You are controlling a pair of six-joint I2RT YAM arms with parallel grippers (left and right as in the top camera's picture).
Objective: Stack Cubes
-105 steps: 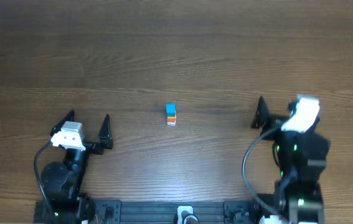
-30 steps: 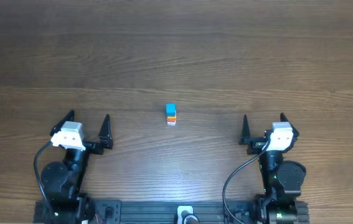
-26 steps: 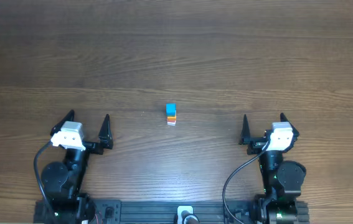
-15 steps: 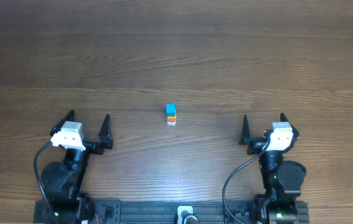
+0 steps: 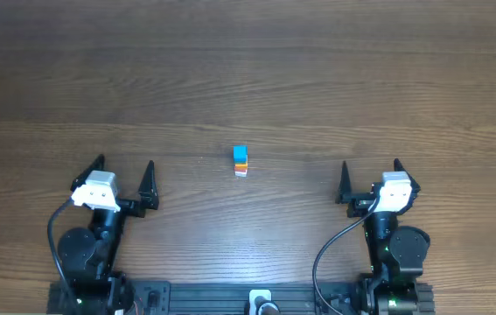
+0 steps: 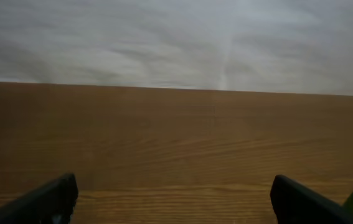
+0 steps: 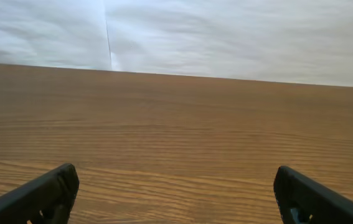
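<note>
Cube stack point(image 5: 241, 161) seen at middle of frame, blue on top. Left gripper point(image 5: 124, 163) and right gripper point(image 5: 370, 164) spread wide, nothing held. Stack could be tipped if bumped.

Brown wooden table point(image 5: 248, 70): straight grain visible, smooth, low-sheen finish. Small stack of blue, orange and white cubes point(image 5: 241, 161), between the two claws and slightly ahead of them: flat colour, smooth faces, looks like plastic. On the left gripper point(image 5: 124, 163) and right gripper point(image 5: 370, 164), the fingers point(image 6: 51, 198) are matt black, plastic-looking. Behind them sits a smooth white housing point(image 5: 99, 185). White backdrop point(image 7: 226, 37) past the table edge, ahead of the claws: matt, lightly creased, cloth or paper.
</note>
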